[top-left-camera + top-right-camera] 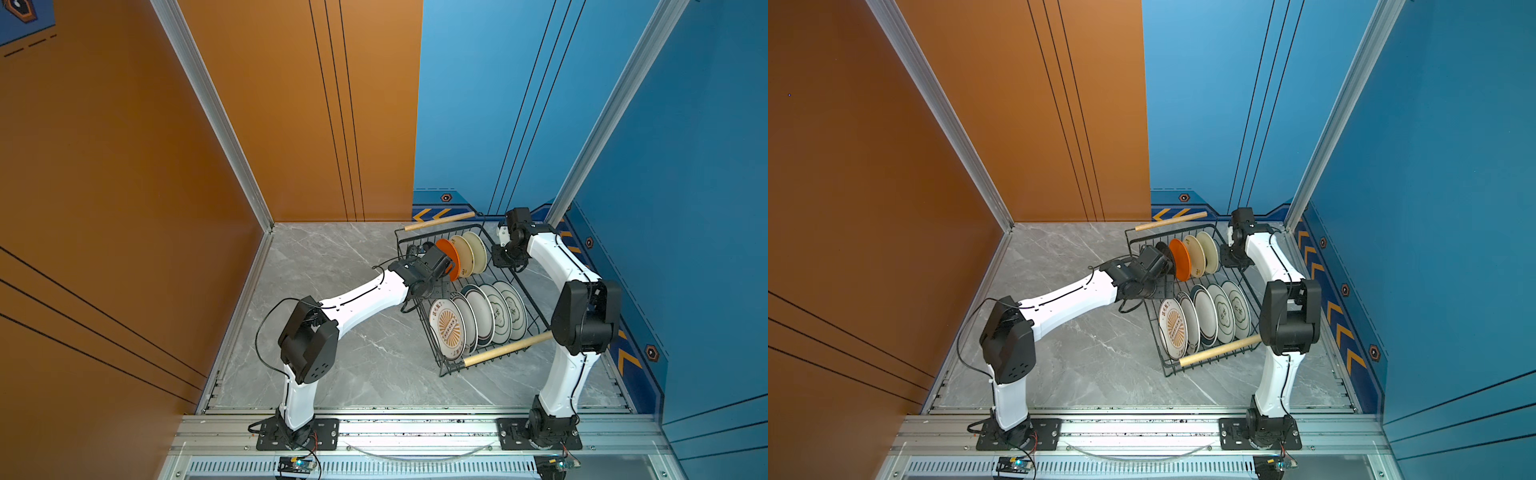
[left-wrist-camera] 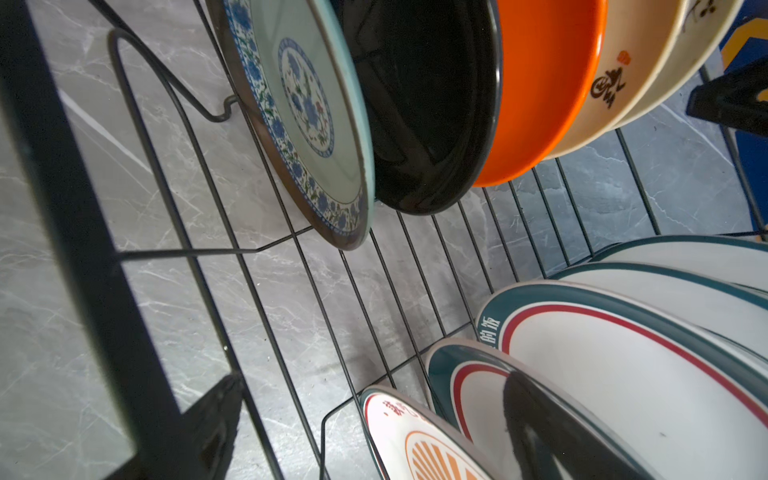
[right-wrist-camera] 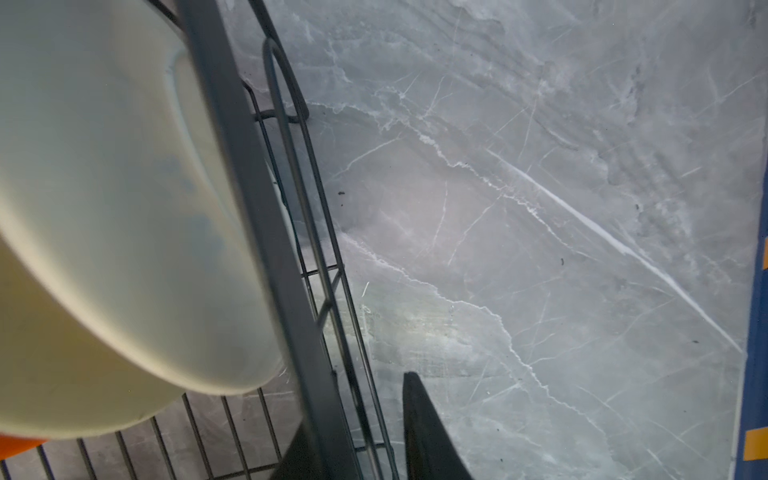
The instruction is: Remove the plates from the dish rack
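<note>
Table (image 1: 332,357): grey marble, and I see no plate lying on it anywhere.
Dish rack (image 1: 451,365): sits angled on the table's right half, between my two arms.
Larger plates (image 1: 478,318): five white ones stand on edge in the near row, all inside the rack.
Smaller plates (image 1: 1198,253): five in the far row, also on edge in the rack: teal-patterned plate (image 2: 307,116), black plate (image 2: 428,104), orange plate (image 1: 449,258), two cream plates (image 1: 476,249).
Progress: I count all ten in their slots, so I judge that nothing is unloaded. The whole job is left, and this looks like a shift of the rack before a first pick.
Left arm (image 1: 365,299): elbow raised at the left, forearm running across to the rack's left wall, wrist tipped down into the basket.
Right arm (image 1: 552,259): elbow high by the near wooden handle, forearm running back along the rack's right side, wrist bent down at that wall beside the cream plates.
Left gripper (image 1: 440,278): fingers spread wide, holding nothing, near the teal-patterned end of the far row.
Right gripper (image 1: 510,261): fingers stand either side of the rack's right wall, close in. I cannot tell whether they are clamped on it.
</note>
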You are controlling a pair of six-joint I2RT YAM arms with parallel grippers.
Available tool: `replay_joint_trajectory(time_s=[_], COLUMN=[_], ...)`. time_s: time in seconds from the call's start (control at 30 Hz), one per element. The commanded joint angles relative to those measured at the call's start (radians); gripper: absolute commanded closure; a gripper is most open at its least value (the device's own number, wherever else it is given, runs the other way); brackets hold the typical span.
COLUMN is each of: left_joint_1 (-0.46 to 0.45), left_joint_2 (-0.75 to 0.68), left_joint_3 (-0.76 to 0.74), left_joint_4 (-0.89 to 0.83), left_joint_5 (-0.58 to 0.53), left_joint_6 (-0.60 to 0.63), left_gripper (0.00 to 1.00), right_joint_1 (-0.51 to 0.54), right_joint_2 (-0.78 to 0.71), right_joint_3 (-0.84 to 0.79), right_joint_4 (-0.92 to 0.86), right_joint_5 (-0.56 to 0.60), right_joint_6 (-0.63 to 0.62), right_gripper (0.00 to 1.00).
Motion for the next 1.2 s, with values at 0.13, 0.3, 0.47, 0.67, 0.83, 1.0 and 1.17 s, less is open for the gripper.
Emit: replay_joint_trajectory(time_s=[0.13, 0.3, 0.47, 0.67, 0.83, 1.0, 1.17], left_joint_1=[-0.059, -0.073, -0.083, -0.097, -0.109, -0.113, -0.115], left_joint_2=[0.074, 0.103, 0.119, 0.134, 0.157, 0.174, 0.185], left_joint_3=[0.103, 0.142, 0.165, 0.193, 0.211, 0.22, 0.223], left_joint_4=[0.101, 0.1, 0.101, 0.101, 0.101, 0.101, 0.101], left_joint_5=[0.162, 0.183, 0.205, 0.212, 0.224, 0.216, 0.221], left_joint_6=[0.044, 0.05, 0.054, 0.057, 0.058, 0.066, 0.066], left_gripper=[0.02, 0.03, 0.03, 0.03, 0.03, 0.02, 0.01], right_joint_1=[-0.004, -0.026, -0.051, -0.07, -0.086, -0.105, -0.117], right_joint_2=[0.065, 0.1, 0.145, 0.182, 0.206, 0.212, 0.202], right_joint_3=[0.09, 0.143, 0.186, 0.254, 0.289, 0.293, 0.287], right_joint_4=[-0.066, -0.082, -0.092, -0.113, -0.12, -0.126, -0.124], right_joint_5=[0.007, 0.01, 0.01, 0.011, 0.013, 0.005, 0.017], right_joint_6=[-0.031, -0.038, -0.051, -0.076, -0.08, -0.086, -0.087], right_gripper=[0.76, 0.76, 0.76, 0.75, 0.74, 0.72, 0.69])
